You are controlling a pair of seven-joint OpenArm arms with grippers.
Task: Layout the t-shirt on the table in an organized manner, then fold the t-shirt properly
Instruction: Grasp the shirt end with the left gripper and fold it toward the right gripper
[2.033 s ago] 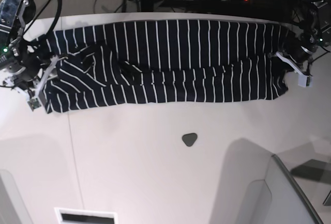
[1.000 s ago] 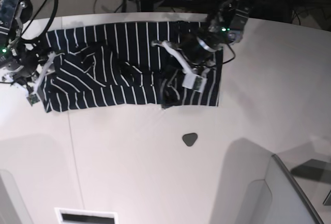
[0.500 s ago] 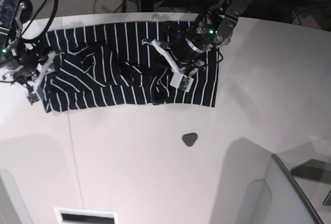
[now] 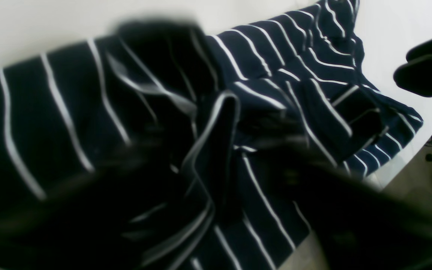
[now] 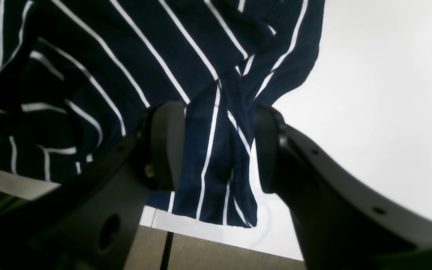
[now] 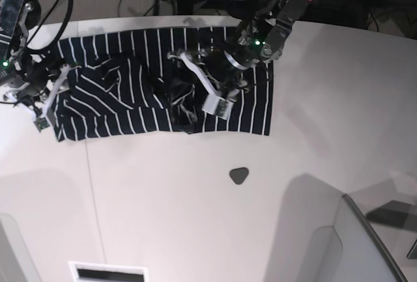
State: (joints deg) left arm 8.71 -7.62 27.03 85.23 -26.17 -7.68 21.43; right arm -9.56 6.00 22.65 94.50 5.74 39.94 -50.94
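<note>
The striped navy t-shirt (image 6: pixel 111 109) lies along the back of the white table (image 6: pixel 195 217), its right part doubled over to the left. My left gripper (image 6: pixel 186 96) hangs over the bunched middle of the shirt. In the left wrist view, blurred, its dark fingers stand wide apart around a raised fold of the t-shirt (image 4: pixel 261 60), so the left gripper (image 4: pixel 216 180) looks open. My right gripper (image 6: pixel 52 96) rests at the shirt's left end. Its fingers are apart there, and the t-shirt (image 5: pixel 126 45) lies below the right gripper's (image 5: pixel 218 146) pads.
A small dark grey rounded-triangle piece (image 6: pixel 239 175) lies on the table in front of the shirt. A white slotted block (image 6: pixel 107 272) sits at the near edge and a pale panel (image 6: pixel 365 243) at the lower right. Cables and stands crowd the space behind the table.
My left arm has carried the shirt's right end leftwards over the middle, shortening the shirt. Its jaws have come apart and the cloth has dropped. The right arm has not moved.
</note>
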